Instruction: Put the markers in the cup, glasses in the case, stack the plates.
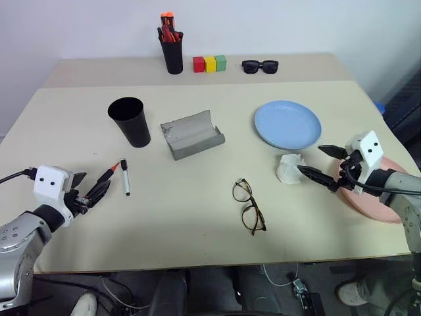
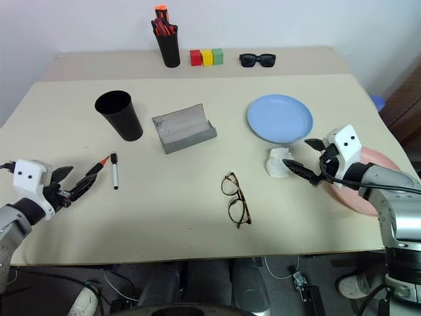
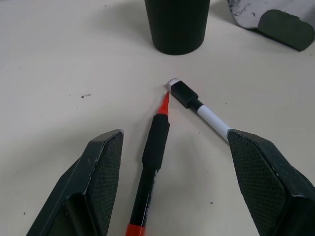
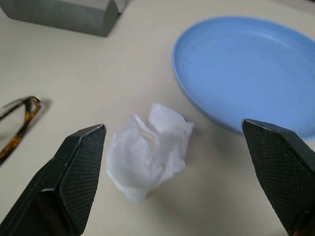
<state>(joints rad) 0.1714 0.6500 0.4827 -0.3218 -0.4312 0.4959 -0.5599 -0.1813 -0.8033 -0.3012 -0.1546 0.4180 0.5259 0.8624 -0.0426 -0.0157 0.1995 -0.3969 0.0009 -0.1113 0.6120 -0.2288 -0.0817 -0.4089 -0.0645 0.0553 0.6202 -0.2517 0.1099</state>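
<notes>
Two markers just ahead of my left end effector, cup beyond them

Two markers lie on the counter (image 1: 197, 230): the red-tipped marker (image 3: 151, 162) runs lengthwise between my left end effector's (image 3: 172, 189) spread fingers, not yet gripped, its rear end cut off from view; the white-bodied marker (image 1: 124, 176) angles off beside it, tips nearly meeting. My right end effector (image 1: 321, 162), also released and empty, faces a crumpled tissue (image 4: 145, 152), the glasses (image 1: 248, 205) lying nearer me. Farther on stand the cup (image 1: 129, 121), the open case (image 1: 192, 134) and the blue plate (image 1: 287, 124); my right arm hides much of the pink plate (image 1: 388, 214).
</notes>
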